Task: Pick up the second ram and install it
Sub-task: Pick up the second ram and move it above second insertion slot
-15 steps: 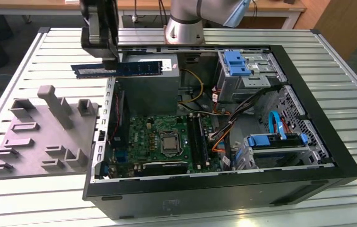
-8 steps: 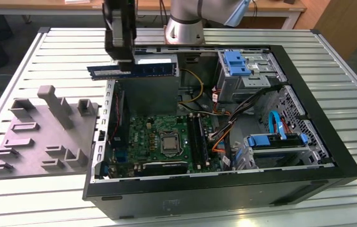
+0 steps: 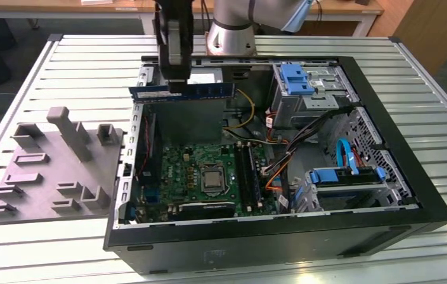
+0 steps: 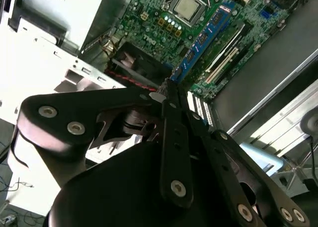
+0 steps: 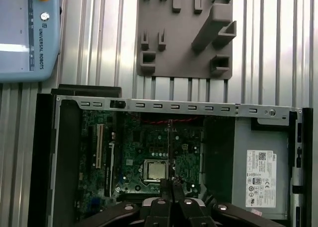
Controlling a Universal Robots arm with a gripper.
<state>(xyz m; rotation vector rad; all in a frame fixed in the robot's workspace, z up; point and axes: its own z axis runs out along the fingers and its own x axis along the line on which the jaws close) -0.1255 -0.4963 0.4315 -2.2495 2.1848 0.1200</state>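
Starting at the exterior view's left, the grey moulded fixture (image 3: 57, 165) sits on the slatted table (image 3: 26, 248), just beside the open computer case (image 3: 286, 245) and apart from me. Next comes my gripper (image 3: 177, 87), clenched on the second ram (image 3: 211, 90). I pinch it near mid-length, I judge so that it balances level instead of drooping at one end. It hangs in the air on its long edge, above the motherboard area and clear of everything below. In the first wrist view the stick is a thin line running out from my fingertips (image 5: 166, 187), while the second wrist view shows its blue face and black chips (image 4: 203, 38). Lower in the case lies the green motherboard (image 3: 176, 171) with its processor socket (image 3: 209, 179). The long memory slots (image 3: 247, 168) lie just to that socket's right, well below the stick. Farthest right stand the blue drive cages (image 3: 350, 174), away from my load.
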